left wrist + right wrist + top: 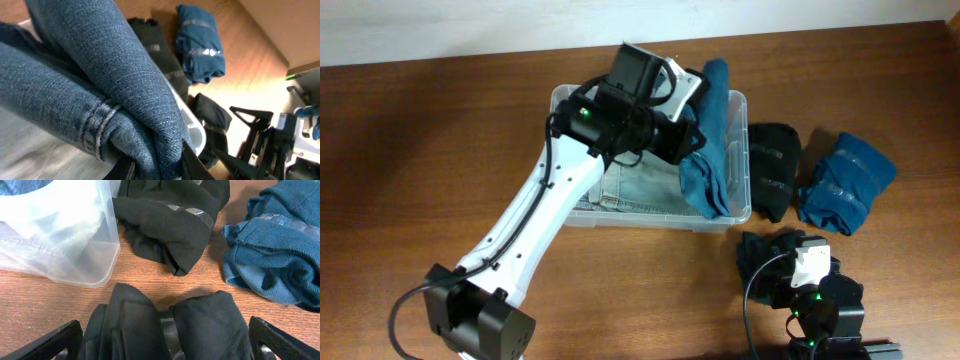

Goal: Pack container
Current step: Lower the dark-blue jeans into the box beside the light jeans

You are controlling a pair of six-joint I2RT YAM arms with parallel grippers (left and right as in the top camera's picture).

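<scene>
The clear plastic container stands mid-table with folded light blue jeans in it. My left gripper is shut on dark blue jeans and holds them over the container's right end; in the left wrist view the denim is pinched between the fingers above the rim. My right gripper is open at the front right. Its fingers straddle a folded black garment on the table. The container's corner shows at the upper left of that view.
A second black garment lies just right of the container, also in the right wrist view. A teal blue garment lies further right, also in the right wrist view. A white wall runs along the table's far edge.
</scene>
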